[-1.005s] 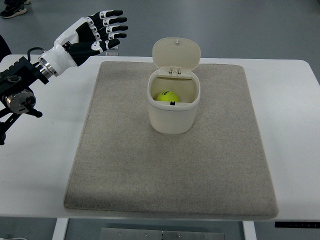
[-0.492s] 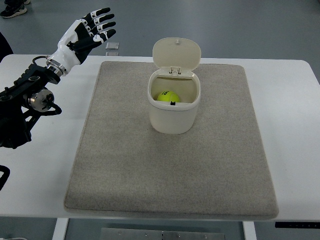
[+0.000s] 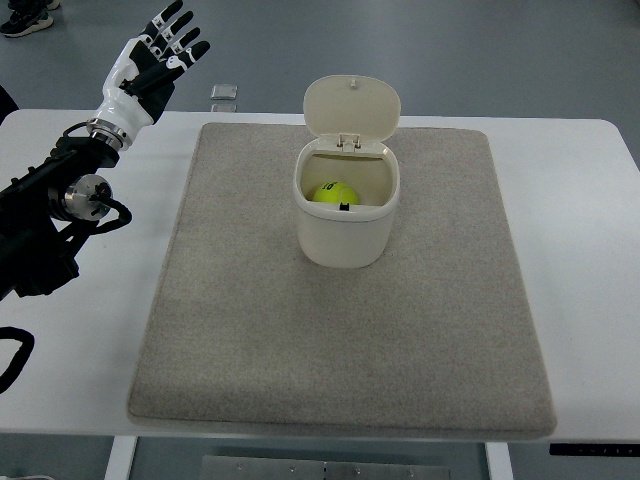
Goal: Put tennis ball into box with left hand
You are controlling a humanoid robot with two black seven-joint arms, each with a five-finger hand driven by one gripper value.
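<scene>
One tennis ball (image 3: 334,192) half-hidden inside box (image 3: 346,220), left hand (image 3: 150,55) splayed, empty

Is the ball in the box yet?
Yes, in. The tennis ball shows inside the open box, lid tipped back; the left hand is open, holding nothing.

The left arm comes in from the left edge and reaches up toward the top left corner. Its hand (image 3: 150,60) is white and black, and it is held up high past the far edge of the surface (image 3: 590,250). The fingers (image 3: 172,22) are spread wide and hold nothing.
</scene>
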